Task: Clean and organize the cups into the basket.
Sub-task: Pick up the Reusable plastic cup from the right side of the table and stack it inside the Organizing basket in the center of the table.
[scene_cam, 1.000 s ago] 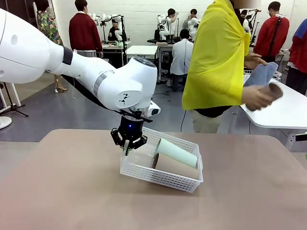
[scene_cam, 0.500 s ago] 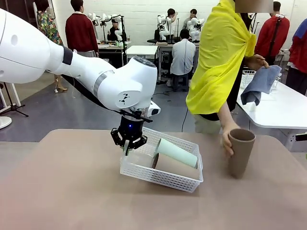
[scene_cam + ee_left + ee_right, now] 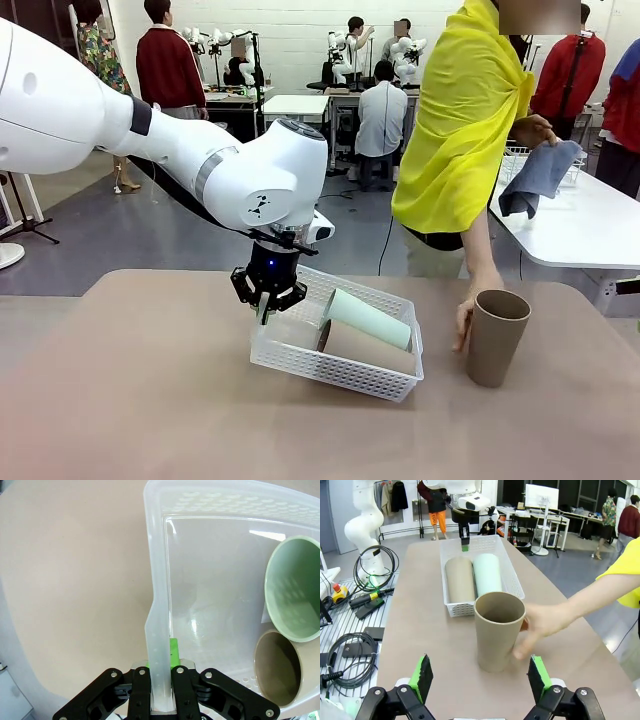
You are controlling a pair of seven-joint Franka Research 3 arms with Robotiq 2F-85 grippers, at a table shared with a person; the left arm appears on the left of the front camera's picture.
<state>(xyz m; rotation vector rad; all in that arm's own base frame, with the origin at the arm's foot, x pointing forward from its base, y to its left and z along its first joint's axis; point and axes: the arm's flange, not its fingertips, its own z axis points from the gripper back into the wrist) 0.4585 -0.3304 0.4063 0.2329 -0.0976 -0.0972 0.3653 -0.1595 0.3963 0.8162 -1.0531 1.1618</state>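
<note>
The left tool [image 3: 266, 303] is clamped on the rim of the basket [image 3: 340, 375] at its left short end. In the left wrist view the two fingers pinch the white rim [image 3: 156, 580] between them, one green pad [image 3: 173, 652] showing on the inner side. The basket sits near the middle of the desk [image 3: 150, 400], skewed to the desk's edge.

Two cups lie on their sides in the basket, side by side and touching: the mint cup [image 3: 368, 318] on the far side and a brown cup [image 3: 365, 350] on the near side. Their open mouths face the gripped end. From the right wrist they lie lengthwise and fill most of the basket's width.

The third cup [image 3: 495, 338], also brown, stands upright on the desk to the right of the basket and apart from it, mouth up. The person's hand [image 3: 464, 320] rests against its side. The person's other hand holds a blue cloth [image 3: 540, 175] over a white desk behind.

The right tool [image 3: 480, 674] hangs just before this upright cup, wide open with nothing between its fingers, one green pad on either side of the cup in its own view.
</note>
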